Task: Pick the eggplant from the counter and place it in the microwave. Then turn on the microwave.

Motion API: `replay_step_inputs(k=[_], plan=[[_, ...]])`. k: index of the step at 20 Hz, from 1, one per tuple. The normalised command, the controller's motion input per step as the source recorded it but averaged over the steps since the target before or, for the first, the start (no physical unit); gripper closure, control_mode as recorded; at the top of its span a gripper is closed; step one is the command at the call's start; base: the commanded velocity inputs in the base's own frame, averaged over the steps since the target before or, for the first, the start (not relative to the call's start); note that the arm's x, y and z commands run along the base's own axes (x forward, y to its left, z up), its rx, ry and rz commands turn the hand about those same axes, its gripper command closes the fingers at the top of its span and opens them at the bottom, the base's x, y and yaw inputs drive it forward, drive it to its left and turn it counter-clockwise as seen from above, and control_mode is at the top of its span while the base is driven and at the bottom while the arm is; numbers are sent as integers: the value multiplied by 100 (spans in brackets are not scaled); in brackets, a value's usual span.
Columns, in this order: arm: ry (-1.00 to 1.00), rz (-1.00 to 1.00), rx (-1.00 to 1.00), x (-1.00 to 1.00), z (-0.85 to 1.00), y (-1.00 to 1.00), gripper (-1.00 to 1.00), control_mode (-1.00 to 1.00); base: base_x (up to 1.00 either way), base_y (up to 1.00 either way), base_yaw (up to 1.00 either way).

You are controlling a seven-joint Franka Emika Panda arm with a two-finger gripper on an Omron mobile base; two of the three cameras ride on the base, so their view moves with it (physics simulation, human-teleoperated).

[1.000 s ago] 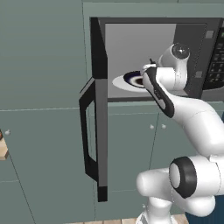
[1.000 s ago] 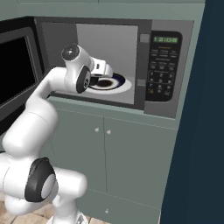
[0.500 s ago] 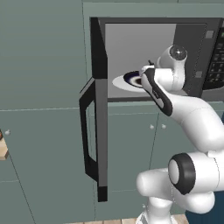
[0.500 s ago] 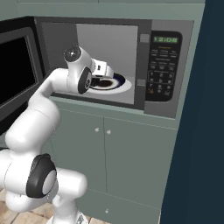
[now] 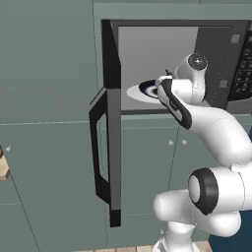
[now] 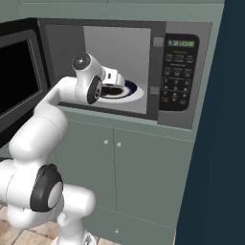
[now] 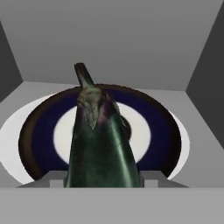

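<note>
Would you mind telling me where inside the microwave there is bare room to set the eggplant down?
The plate's pale centre and dark ring beside the eggplant are bare, as is the white turntable rim. The gripper crowds the front.

I see the black built-in microwave (image 6: 158, 72) with its grey-framed door (image 5: 112, 123) swung fully out to the left, so the mouth stands unblocked. Inside, the dark green eggplant (image 7: 101, 144) fills the middle just ahead of my end effector (image 7: 103, 181), over the white and dark-blue plate (image 7: 162, 131). Bare grey walls leave room above and on both sides.
</note>
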Motion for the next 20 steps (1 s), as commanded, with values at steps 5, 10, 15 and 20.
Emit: replay_step_inputs(k=[5,10,15,20], plan=[[0,0,0,14,-7,0,100,-100,0,0,0],[0,0,0,16,-7,0,100,-100,0,0,0],[0,0,0,16,-7,0,100,-100,0,0,0],[0,0,0,15,-7,0,100,-100,0,0,0]])
